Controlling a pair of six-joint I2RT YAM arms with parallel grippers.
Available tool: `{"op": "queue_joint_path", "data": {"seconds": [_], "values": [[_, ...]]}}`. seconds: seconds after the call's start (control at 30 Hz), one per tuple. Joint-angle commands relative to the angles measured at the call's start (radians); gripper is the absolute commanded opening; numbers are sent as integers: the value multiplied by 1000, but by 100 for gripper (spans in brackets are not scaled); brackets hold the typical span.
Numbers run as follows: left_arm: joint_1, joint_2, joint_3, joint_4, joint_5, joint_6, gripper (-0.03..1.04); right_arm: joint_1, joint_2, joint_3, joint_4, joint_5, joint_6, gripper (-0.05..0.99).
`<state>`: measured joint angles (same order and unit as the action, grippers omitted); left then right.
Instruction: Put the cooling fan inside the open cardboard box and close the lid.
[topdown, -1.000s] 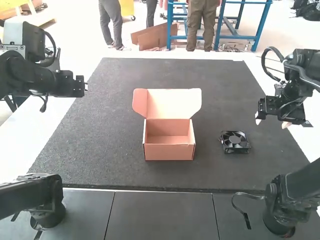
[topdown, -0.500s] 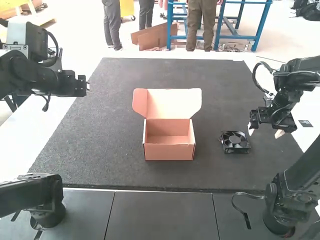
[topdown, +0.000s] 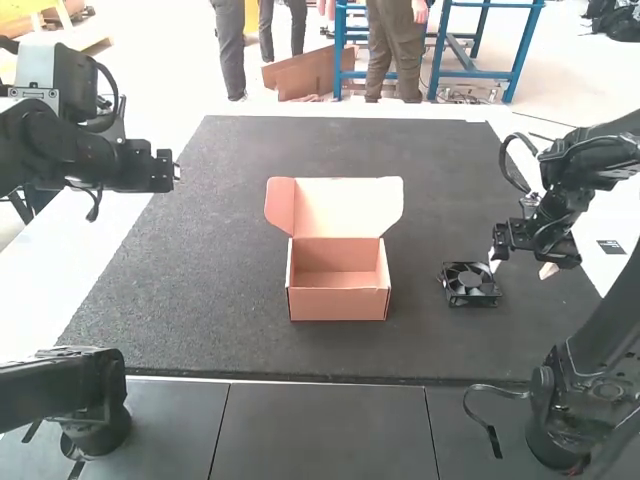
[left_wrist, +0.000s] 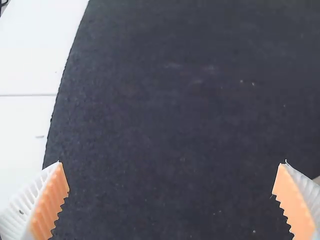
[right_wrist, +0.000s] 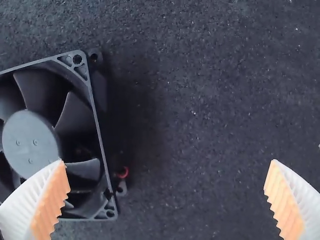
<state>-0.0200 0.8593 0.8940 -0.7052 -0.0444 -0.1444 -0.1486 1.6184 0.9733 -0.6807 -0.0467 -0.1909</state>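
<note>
Left gripper (topdown: 170, 172) hangs over the far left edge of the black mat (topdown: 190, 280), close to where the mat meets the white table (topdown: 40, 285). It slants down toward the mat. In its wrist view the white ribbed fingers (left_wrist: 42, 205) with orange pads are spread wide, with nothing between them and bare mat below.

Cardboard box (topdown: 338, 290) sits mid-mat, upright, with its open side up. Its lid (topdown: 340, 205) stands up from the far wall, with a small tab folded out at each end.

Cooling fan (topdown: 470, 283) lies flat on the mat to the right of the box, near it but apart, outside it. It has a black square frame, with blades and round hub facing up. A spot of red shows beside one corner of the frame.

Right gripper (topdown: 522, 257) hangs just beyond the fan's far right corner, pointing down. Its jaws are wide apart and hold nothing. In its wrist view one fingertip overlaps the fan's frame and the other is over bare mat. I cannot tell whether it touches the fan.
</note>
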Motion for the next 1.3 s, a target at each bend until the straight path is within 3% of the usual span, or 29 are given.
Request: {"op": "queue_joint_path", "data": {"seconds": [0.0, 0.53, 0.8, 0.97, 1.1, 1.27], "values": [[-11, 0, 40, 10, 5, -11, 97, 4, 11, 22, 13, -21, 13, 90], [-3, 1, 42, 10, 5, -12, 97, 9, 90, 5, 81, -18, 5, 90], [-3, 1, 48, 10, 5, -12, 97, 32, 138, -1, 81, 5, 4, 90], [-3, 1, 52, 7, 5, -14, 97, 52, 167, -16, 84, 50, 2, 90], [-1, 1, 59, 1, 5, -14, 97, 67, 181, -25, 86, 57, 4, 77], [-3, 1, 68, -4, 5, -14, 97, 69, 181, -31, 84, 57, 5, 42]]}}
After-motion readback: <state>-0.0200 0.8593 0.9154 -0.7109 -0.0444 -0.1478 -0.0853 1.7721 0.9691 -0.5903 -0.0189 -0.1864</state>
